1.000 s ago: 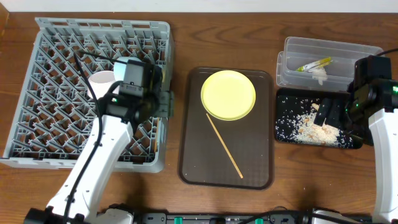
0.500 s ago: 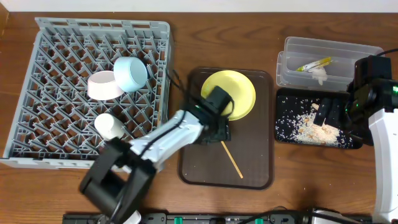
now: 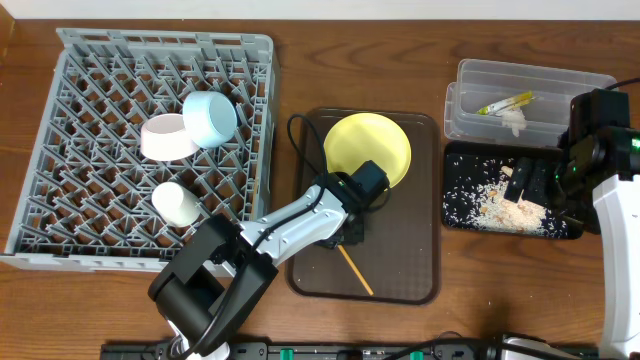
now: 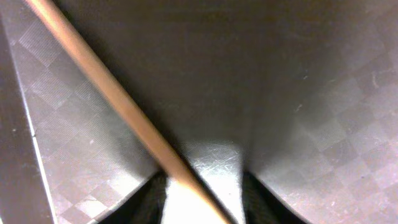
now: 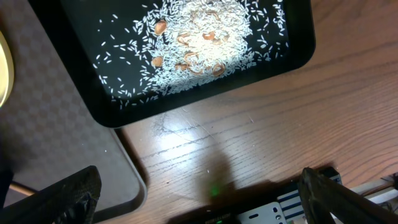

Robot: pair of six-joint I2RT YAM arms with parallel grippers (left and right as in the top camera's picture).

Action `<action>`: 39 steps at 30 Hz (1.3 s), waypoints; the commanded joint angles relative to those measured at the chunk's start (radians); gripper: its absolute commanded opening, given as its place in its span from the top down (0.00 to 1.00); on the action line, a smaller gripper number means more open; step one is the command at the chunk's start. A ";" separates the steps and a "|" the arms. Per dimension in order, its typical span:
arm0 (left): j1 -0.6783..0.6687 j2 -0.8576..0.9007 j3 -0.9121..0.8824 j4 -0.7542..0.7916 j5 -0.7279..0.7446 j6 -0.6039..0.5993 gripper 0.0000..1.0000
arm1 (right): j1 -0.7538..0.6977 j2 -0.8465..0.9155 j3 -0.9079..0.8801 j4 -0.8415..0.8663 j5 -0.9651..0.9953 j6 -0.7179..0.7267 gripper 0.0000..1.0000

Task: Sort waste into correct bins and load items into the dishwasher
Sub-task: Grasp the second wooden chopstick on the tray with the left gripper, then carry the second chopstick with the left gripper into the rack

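My left gripper (image 3: 350, 228) is low over the brown serving tray (image 3: 415, 280), open, its fingers (image 4: 205, 208) either side of one wooden chopstick (image 3: 356, 270) (image 4: 118, 106) lying on the tray. The pale-yellow plate (image 3: 368, 148) lies at the tray's far end. The grey dish rack (image 3: 80, 230) holds the white bowl (image 3: 163, 139), the light-blue bowl (image 3: 210, 118) and the white cup (image 3: 175, 203). My right gripper (image 3: 530, 182) (image 5: 208, 199) is wide open and empty above the black tray's near edge. The black tray (image 3: 455, 215) (image 5: 81, 93) holds rice crumbs (image 5: 199, 43). The clear tub (image 3: 470, 75) holds the wrapper (image 3: 505, 102) and the tissue (image 3: 515, 121).
The left arm stretches from the front edge across the gap between rack and serving tray. A corner of the serving tray (image 5: 68, 155) shows in the right wrist view, with bare wooden table (image 5: 249, 124) beside it.
My left arm has swung from the rack to the serving tray and come down over the chopstick. The chopstick has shifted a little toward the front left. The right arm has not moved.
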 commanded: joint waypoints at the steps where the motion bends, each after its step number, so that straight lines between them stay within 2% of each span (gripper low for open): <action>1: -0.002 0.043 -0.011 -0.014 -0.039 -0.007 0.71 | -0.003 -0.001 0.016 -0.001 -0.008 -0.012 0.01; 2: -0.002 0.043 -0.011 -0.014 -0.039 -0.007 0.71 | -0.003 -0.001 0.016 -0.001 -0.007 -0.012 0.01; 6: -0.002 0.043 -0.011 -0.010 -0.039 -0.006 0.86 | -0.003 -0.001 0.016 -0.001 -0.007 -0.012 0.01; 8: -0.001 0.043 -0.011 -0.004 -0.039 -0.006 0.87 | -0.003 -0.001 0.016 -0.001 -0.008 -0.012 0.01; 9: 0.001 0.043 -0.011 0.001 -0.039 -0.006 0.91 | -0.003 -0.001 0.016 -0.002 -0.008 -0.012 0.01; 14: 0.037 0.027 -0.005 0.015 -0.039 0.012 0.92 | -0.004 -0.001 0.016 -0.005 -0.007 -0.023 0.01; 18: 0.077 -0.055 -0.002 0.006 -0.040 0.086 0.92 | -0.003 -0.001 0.016 -0.005 -0.007 -0.031 0.01; 21: 0.118 -0.180 0.000 -0.009 -0.039 0.207 0.92 | -0.004 -0.001 0.016 -0.004 -0.007 -0.030 0.01; 22: 0.143 -0.245 0.010 -0.031 -0.039 0.291 0.92 | -0.003 -0.001 0.016 -0.005 -0.008 -0.030 0.01; 27: 0.267 -0.393 0.085 -0.150 -0.039 0.455 0.92 | -0.003 -0.001 0.016 -0.005 -0.008 -0.030 0.01; 30: 0.381 -0.430 0.171 -0.229 -0.039 0.589 0.92 | -0.004 -0.001 0.016 -0.003 -0.008 -0.030 0.01; 33: 0.500 -0.428 0.203 -0.210 -0.039 0.693 0.92 | -0.003 -0.001 0.016 -0.004 -0.008 -0.030 0.01; 36: 0.579 -0.411 0.203 -0.165 -0.037 0.711 0.92 | -0.003 -0.001 0.016 -0.005 -0.008 -0.030 0.01; 39: 0.624 -0.373 0.203 -0.119 0.027 0.735 0.92 | -0.004 -0.001 0.016 -0.004 -0.020 -0.030 0.01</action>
